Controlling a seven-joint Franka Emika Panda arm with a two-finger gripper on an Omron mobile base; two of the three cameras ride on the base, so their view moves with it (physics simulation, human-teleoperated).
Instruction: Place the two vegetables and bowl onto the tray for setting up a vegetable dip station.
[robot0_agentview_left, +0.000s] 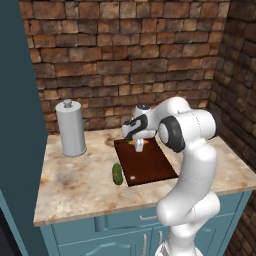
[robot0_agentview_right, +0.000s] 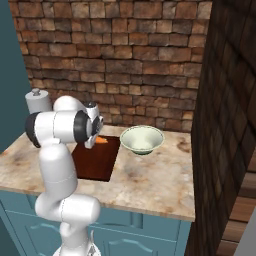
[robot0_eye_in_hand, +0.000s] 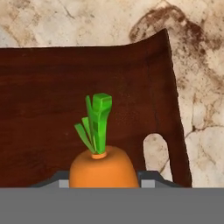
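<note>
Honestly, with the gripper (robot0_agentview_left: 139, 145) clamped on the carrot (robot0_eye_in_hand: 104, 168) just above the tray's (robot0_eye_in_hand: 52, 87) slotted end, letting go here would set it down on the tray.

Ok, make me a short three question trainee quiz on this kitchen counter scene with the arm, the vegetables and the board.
1. True or false: the dark green oblong cucumber lies on the dark reddish-brown rectangular tray.
2. What does the gripper hold?
A. small orange carrot
B. cucumber
C. bowl
3. Fill in: the round pale greenish-white bowl sits on the ____, beside the tray.

Key: 1 false, it lies on the marble counter beside the tray. 2 A. 3 counter.
</note>
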